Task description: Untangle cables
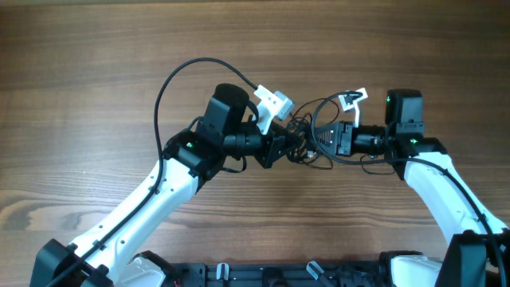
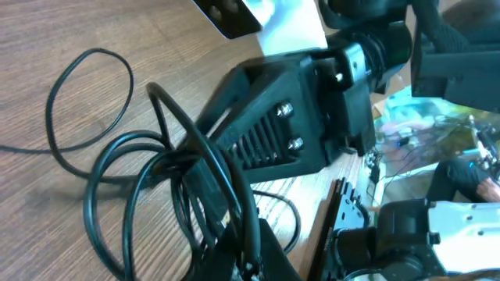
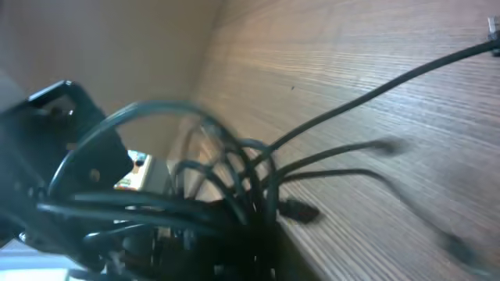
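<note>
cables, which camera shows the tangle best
Left wrist: the cables show as sharp, separate black loops above the table. Overhead shows the cables as a small dark knot with thin loops around it. Right wrist sees the strands close up but blurred.

a blurred bunch of thin black cables (image 3: 226, 176) is seen low in the middle, drawn together into a dark mass at the bottom edge. several strands are fanned out rightward over the wooden table (image 3: 351, 70); one is ended by a small plug (image 3: 297, 209). a black housing (image 3: 55, 148) is seen at left.
</note>
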Controlling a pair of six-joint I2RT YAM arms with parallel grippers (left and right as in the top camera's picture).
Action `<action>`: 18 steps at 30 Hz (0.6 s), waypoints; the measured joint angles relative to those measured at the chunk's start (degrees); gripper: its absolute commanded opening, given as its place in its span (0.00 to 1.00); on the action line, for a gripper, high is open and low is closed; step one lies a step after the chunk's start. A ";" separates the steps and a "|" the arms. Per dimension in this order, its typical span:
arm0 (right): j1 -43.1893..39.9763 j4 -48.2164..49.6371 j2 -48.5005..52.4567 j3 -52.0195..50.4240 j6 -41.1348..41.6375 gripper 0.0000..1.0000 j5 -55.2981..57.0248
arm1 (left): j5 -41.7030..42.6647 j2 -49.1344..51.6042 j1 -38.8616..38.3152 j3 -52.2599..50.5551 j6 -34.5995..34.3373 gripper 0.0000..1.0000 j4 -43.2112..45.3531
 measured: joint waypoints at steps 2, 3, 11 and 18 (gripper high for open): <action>0.13 -0.44 0.00 0.00 -0.26 0.04 -0.15 | -1.55 0.00 0.35 0.00 -2.71 0.04 0.87; 0.13 -0.68 0.00 0.00 -0.28 0.04 -0.11 | -3.43 0.00 0.59 0.00 -5.05 0.04 0.87; -5.92 6.21 0.13 -0.59 -2.97 0.04 -16.72 | -19.45 -0.09 1.75 1.62 -23.58 0.04 -13.05; -25.44 7.74 0.28 -0.68 0.20 0.04 -16.61 | -32.06 -0.26 12.02 0.66 -29.62 0.04 -24.65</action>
